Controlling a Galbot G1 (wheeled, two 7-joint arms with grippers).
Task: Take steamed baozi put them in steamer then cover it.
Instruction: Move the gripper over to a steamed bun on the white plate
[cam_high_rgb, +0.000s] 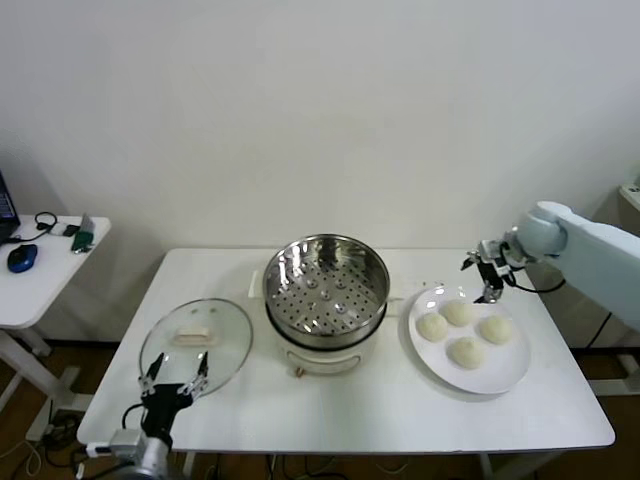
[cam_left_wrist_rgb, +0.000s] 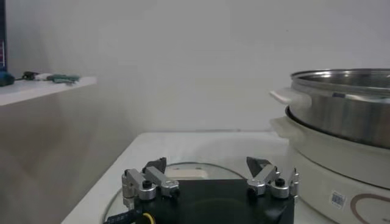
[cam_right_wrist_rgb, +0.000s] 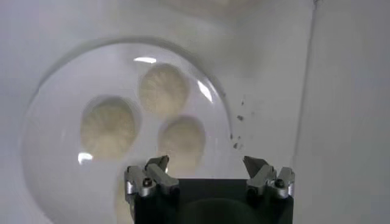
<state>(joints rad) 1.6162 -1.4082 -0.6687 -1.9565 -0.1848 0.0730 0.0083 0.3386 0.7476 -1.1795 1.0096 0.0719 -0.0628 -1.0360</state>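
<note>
Four cream baozi (cam_high_rgb: 466, 351) lie on a white plate (cam_high_rgb: 500, 377) at the table's right. The empty steel steamer (cam_high_rgb: 325, 285) sits on its white cooker base (cam_high_rgb: 320, 357) at the centre. The glass cover (cam_high_rgb: 196, 342) lies flat on the table at the left. My right gripper (cam_high_rgb: 488, 272) is open and empty above the plate's far edge; in its wrist view (cam_right_wrist_rgb: 207, 167) the baozi (cam_right_wrist_rgb: 163, 89) lie below and ahead on the plate (cam_right_wrist_rgb: 67, 79). My left gripper (cam_high_rgb: 173, 383) is open and empty at the cover's near edge; its wrist view (cam_left_wrist_rgb: 208, 165) shows the cover (cam_left_wrist_rgb: 195, 171) and the steamer (cam_left_wrist_rgb: 347, 103).
A small white side table (cam_high_rgb: 45, 275) with a blue mouse and small items stands beyond the table's left. The wall runs close behind the table. Dark specks (cam_right_wrist_rgb: 237, 115) lie on the table beside the plate.
</note>
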